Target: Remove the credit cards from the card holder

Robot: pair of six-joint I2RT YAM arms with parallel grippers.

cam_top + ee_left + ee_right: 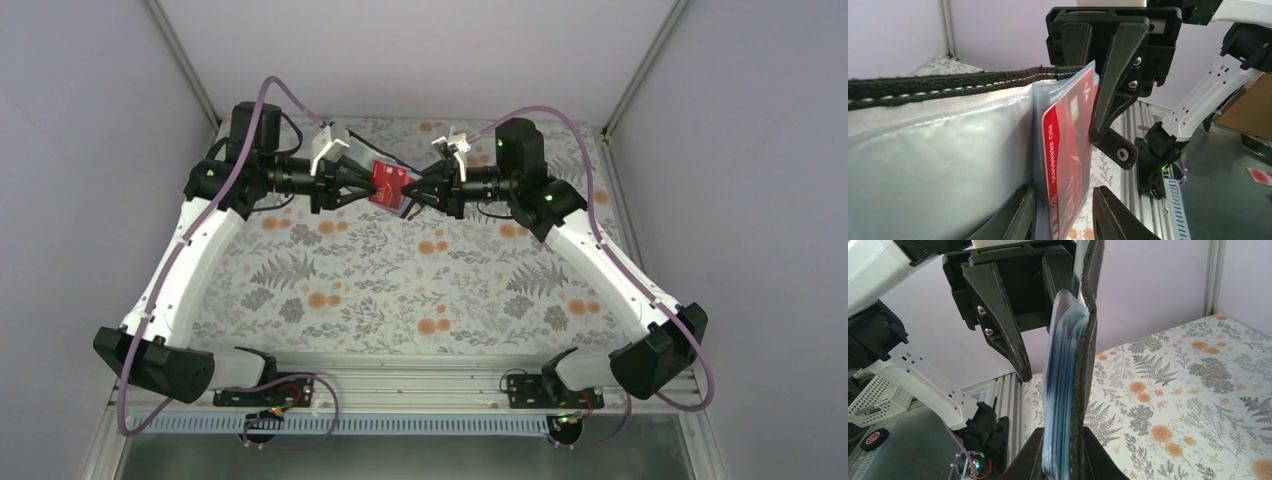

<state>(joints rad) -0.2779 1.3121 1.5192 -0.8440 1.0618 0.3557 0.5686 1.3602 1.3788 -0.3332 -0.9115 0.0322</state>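
Grippers of both arms are meeting in the air above the flowered table, and the card holder is hanging between them. The right gripper is clenching on the card holder. In its own wrist view its two fingers are pressing from both sides on the black stitched cover and on the pack of clear sleeves lying against it. The holder is standing on its edge, rising straight from these fingertips.

The left gripper is facing the right one from the opposite side and is standing released. Its jaws are reaching around the pack of sleeves without squeezing it. In the right wrist view one of its fingers is showing a plain gap to the sleeves, and in the left wrist view a narrow gap is also showing beside the card.

A red credit card with white lettering is sitting in the outermost sleeve, between the jaws of the left gripper and just past its fingertips. The far edge of the card is lying just beside a finger of the right gripper. Whether more cards are sitting in the sleeves behind it, I cannot tell.
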